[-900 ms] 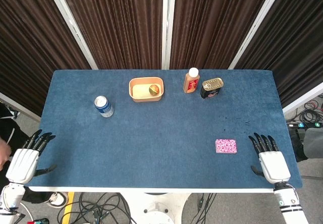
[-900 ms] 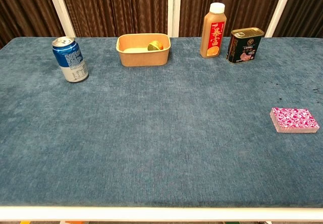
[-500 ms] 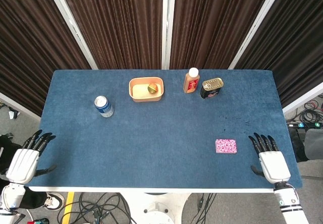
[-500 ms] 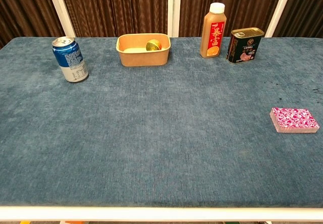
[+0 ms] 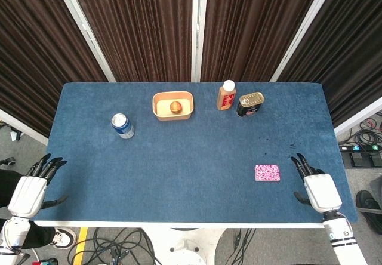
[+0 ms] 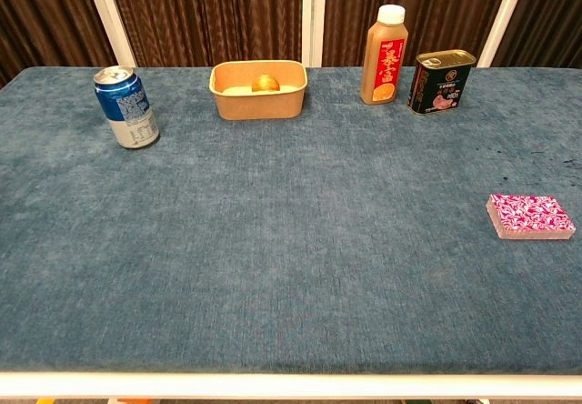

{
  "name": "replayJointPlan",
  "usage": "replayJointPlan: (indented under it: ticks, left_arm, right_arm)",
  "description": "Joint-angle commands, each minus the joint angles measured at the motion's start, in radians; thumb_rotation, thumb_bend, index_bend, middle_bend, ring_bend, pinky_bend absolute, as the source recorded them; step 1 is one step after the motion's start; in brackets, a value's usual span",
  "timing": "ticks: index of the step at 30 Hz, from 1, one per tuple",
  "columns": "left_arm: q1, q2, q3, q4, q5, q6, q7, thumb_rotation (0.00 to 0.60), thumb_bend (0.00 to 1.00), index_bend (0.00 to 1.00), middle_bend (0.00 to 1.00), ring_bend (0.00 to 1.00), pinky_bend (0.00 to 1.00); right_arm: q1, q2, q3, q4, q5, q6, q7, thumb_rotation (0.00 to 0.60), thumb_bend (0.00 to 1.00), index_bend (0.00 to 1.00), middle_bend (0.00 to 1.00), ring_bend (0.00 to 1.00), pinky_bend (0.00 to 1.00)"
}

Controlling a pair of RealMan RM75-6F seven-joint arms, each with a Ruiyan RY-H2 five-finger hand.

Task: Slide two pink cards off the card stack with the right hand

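Reaching left from the near-right bench edge, our right robot hand, empty with fingers apart, should settle fingertips lightly atop the card stack beside it, dragging only top cards.

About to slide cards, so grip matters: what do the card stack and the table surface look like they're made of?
Card stack: seemingly coated paper cards, pink patterned backs with pale layered edges visible from the chest camera; gloss unclear. Table: covered in blue, matte, fuzzy fabric, like felt or short-pile carpet, judging by its mottled nap.

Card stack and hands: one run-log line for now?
card stack: intact, untouched | right hand: open, beside stack, apart | left hand: open, table's near-left edge
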Motion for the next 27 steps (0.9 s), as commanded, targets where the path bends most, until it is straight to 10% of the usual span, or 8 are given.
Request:
replayJointPlan:
  ticks: [1, 12, 27]
  left_arm:
    - [-0.002, -0.002, 0.000, 0.001, -0.003, -0.007, 0.002, 0.600, 0.01, 0.18, 0.15, 0.02, 0.19]
    - [-0.002, -0.005, 0.002, 0.011, -0.006, -0.011, -0.011, 0.600, 0.01, 0.18, 0.15, 0.02, 0.19]
    - [-0.004, 0.000, 0.002, 0.007, -0.010, -0.016, -0.015, 0.600, 0.01, 0.18, 0.15, 0.02, 0.19]
  right_arm:
    - [0.015, 0.010, 0.012, -0.018, 0.012, -0.015, -0.049, 0.600, 0.11, 0.09, 0.17, 0.66, 0.76]
    - [0.083, -0.002, 0.049, -0.079, 0.190, -0.164, -0.235, 0.600, 0.11, 0.26, 0.25, 0.72, 0.77]
    - [0.179, -0.075, 0.070, -0.075, 0.344, -0.272, -0.346, 0.600, 0.11, 0.21, 0.20, 0.72, 0.77]
